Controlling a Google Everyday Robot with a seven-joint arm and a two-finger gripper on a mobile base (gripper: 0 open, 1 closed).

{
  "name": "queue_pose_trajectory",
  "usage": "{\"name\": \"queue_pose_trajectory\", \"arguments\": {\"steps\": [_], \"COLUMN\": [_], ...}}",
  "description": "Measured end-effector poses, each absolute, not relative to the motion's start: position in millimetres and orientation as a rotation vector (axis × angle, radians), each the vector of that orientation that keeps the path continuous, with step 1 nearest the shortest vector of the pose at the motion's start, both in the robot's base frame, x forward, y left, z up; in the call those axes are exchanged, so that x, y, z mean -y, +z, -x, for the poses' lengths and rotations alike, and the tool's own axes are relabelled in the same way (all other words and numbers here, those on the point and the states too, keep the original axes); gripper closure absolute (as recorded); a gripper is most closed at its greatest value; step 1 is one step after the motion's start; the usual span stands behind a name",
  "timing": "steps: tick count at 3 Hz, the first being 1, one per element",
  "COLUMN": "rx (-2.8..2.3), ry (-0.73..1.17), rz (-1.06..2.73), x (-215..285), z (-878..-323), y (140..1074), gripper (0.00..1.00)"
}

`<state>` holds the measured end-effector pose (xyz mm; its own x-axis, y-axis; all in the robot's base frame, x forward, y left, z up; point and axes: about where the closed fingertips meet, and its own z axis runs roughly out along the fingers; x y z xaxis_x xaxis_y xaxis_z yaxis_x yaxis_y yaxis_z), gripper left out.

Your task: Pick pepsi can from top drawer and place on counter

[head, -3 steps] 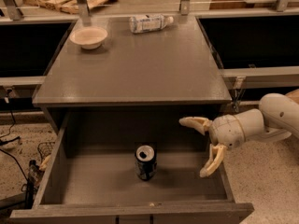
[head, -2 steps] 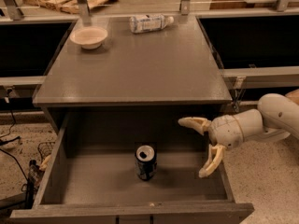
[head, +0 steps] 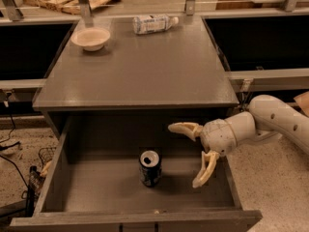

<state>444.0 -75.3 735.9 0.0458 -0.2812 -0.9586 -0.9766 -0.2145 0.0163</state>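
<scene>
Nearest to me the top drawer (head: 53, 173) stands pulled out, which leaves the pepsi can (head: 150, 168) reachable from above and from the side. The can stands upright on the drawer floor, about the middle, silver top up. I count one can.

To its right my gripper (head: 182, 156) hangs in the drawer's right half, level with the can but apart from it. Its two fingers are spread wide, the gap facing the can. I judge that spread is meant to take the can's body sideways.

Above and behind, the counter (head: 145, 76) has bare surface along its front, room enough to set the can down. At its far end sit one bowl (head: 91, 37), left, and one plastic bottle (head: 153, 23) lying on its side.
</scene>
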Motion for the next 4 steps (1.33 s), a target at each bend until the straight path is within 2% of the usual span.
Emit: {"name": "queue_pose_trajectory", "arguments": {"steps": [1, 4], "rx": [-1.243, -1.257], "ry": [1.225, 1.244], "rz": [1.643, 1.617], "x": [54, 44], "z": [-437, -452], "y": [746, 729], "gripper": [0.0, 0.0]}}
